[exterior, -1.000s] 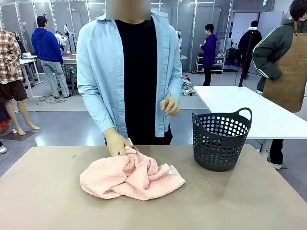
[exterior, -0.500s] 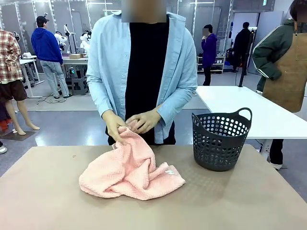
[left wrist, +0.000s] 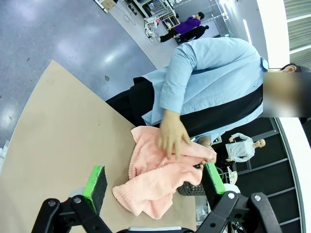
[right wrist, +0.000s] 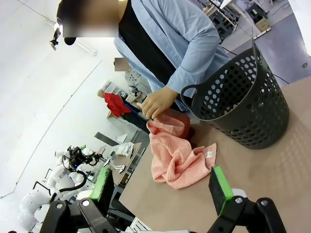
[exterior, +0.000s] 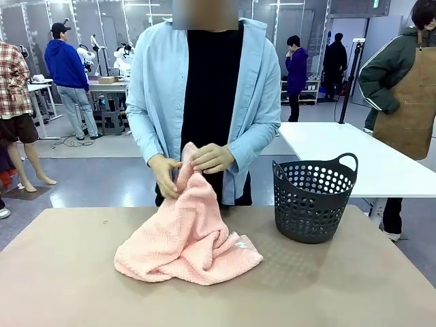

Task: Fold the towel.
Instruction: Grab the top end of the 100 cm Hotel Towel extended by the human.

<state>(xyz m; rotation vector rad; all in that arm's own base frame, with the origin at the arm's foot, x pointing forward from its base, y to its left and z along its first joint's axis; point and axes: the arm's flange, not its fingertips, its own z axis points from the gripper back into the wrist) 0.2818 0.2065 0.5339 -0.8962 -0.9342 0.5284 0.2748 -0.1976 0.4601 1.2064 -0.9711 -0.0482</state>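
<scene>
One hand (exterior: 212, 158) of the person pinches the lifted edge of the towel (exterior: 187, 242) at frame centre, the other hand (exterior: 165, 174) beside it; the rest lies crumpled on the table (exterior: 68, 272), left of the basket (exterior: 315, 197). The left gripper (left wrist: 154, 178) and right gripper (right wrist: 160, 186) hold their fingers wide apart, empty. The step looks like opening out; next the cloth needs spreading flat.
</scene>
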